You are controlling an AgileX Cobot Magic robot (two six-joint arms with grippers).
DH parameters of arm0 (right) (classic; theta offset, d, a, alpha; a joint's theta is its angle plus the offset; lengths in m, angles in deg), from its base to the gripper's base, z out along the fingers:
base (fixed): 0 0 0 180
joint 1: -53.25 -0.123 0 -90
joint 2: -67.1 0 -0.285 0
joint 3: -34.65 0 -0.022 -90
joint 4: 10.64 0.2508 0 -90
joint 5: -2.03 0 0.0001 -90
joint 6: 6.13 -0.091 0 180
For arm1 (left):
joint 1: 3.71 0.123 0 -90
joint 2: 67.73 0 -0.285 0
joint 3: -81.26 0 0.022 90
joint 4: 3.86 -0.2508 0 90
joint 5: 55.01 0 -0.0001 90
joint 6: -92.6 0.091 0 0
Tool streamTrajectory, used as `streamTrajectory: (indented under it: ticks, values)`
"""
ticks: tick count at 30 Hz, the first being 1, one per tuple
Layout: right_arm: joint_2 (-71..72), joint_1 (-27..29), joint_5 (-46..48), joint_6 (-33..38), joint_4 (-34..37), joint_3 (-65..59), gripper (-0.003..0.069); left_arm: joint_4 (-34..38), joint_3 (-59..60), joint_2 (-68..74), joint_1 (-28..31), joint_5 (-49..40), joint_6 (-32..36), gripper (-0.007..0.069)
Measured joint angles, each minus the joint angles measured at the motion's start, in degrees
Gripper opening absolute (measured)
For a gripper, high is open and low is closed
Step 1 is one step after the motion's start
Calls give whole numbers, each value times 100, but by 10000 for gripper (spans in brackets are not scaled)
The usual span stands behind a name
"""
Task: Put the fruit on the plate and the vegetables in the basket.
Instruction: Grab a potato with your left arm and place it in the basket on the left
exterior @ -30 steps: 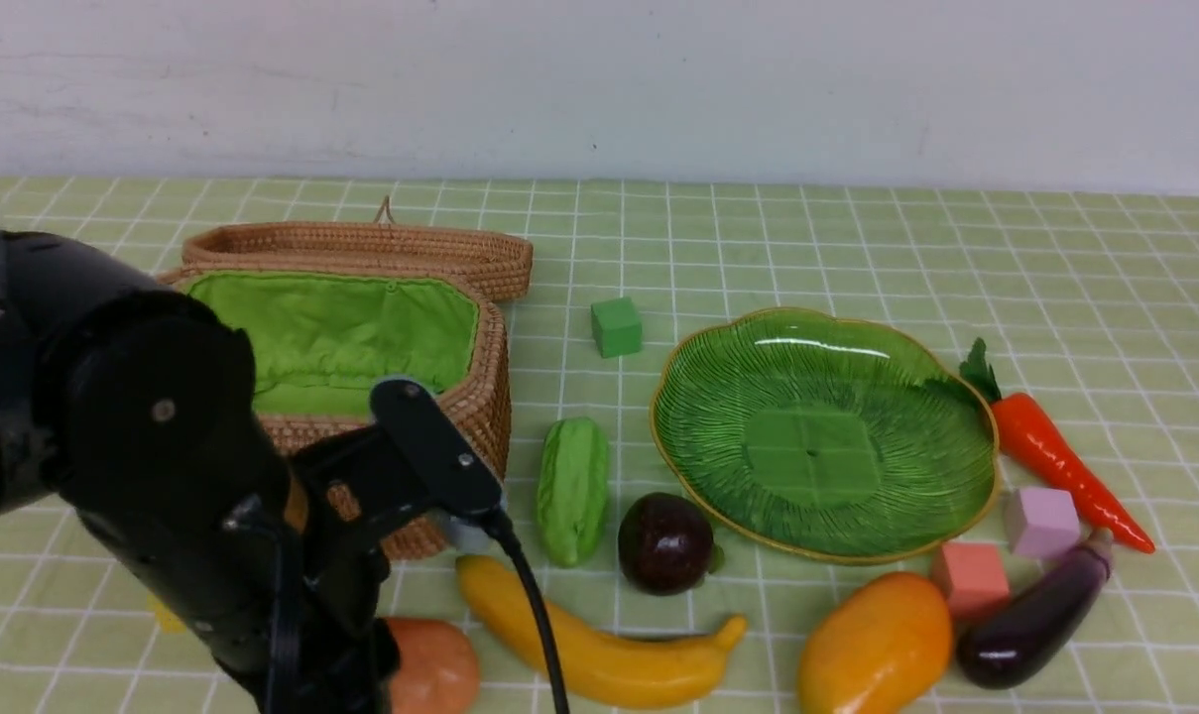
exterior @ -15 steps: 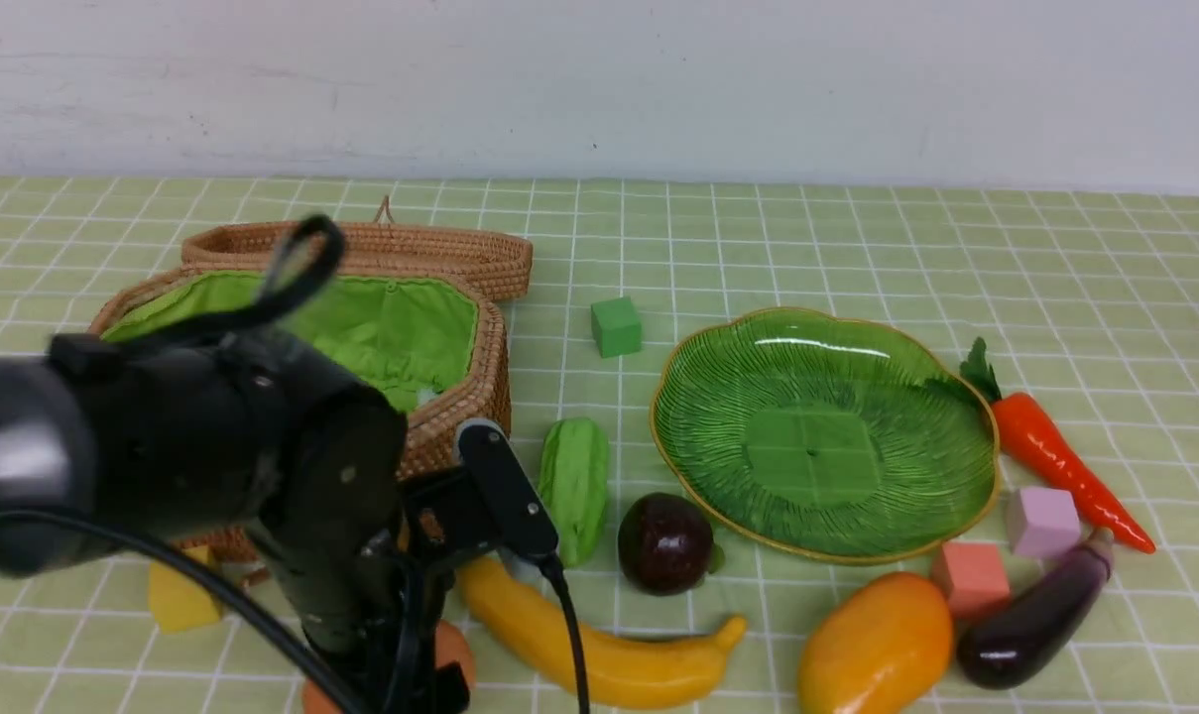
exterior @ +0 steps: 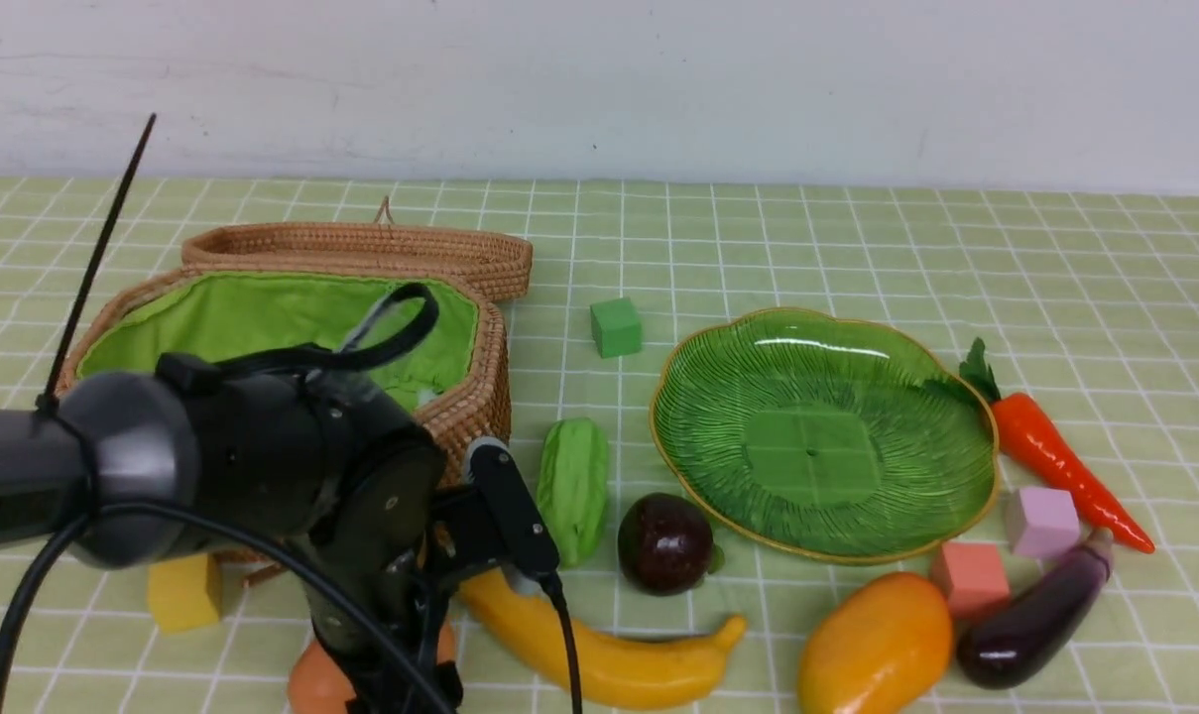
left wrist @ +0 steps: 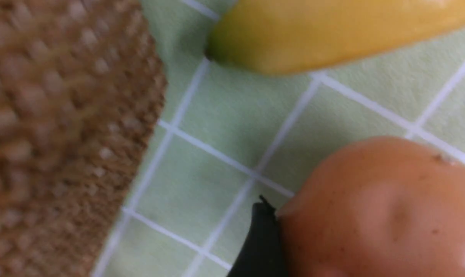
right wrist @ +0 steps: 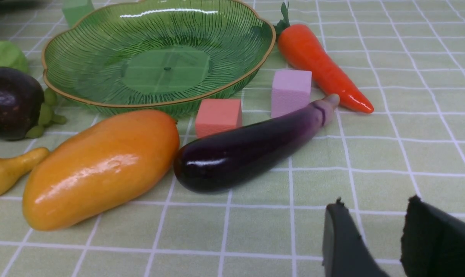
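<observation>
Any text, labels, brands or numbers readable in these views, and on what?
None readable. The basket, plate, green cube, lilac cube and mango show no lettering in any view. The left wrist view is blurred, but nothing there looks like print.

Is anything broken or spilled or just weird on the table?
Nothing looks broken or spilled. The plate is empty and the basket stands open, its lid behind it. The only oddballs are little cubes, which are not food: a green cube, a yellow cube, a lilac cube and a pink cube.
</observation>
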Motion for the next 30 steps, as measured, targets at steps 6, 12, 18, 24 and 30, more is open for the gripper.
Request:
streamTrajectory:
  ticks: [6, 12, 18, 24, 30]
  values:
    - [0, 0, 0, 0, 0, 0, 240, 422, -146, -667, -19, -931, -363, 586]
    - [0, 0, 0, 0, 0, 0, 240, 544, -1405, -1478, -64, -1958, -1184, 586]
    - [0, 0, 0, 0, 0, 0, 240, 289, -2814, -1111, 909, -1995, -982, 586]
    - [0, 0, 0, 0, 0, 0, 240, 318, -3951, 360, 1970, -1975, 300, 586]
    - [0, 0, 0, 0, 0, 0, 240, 152, -4167, 961, 2148, -1773, 698, 585]
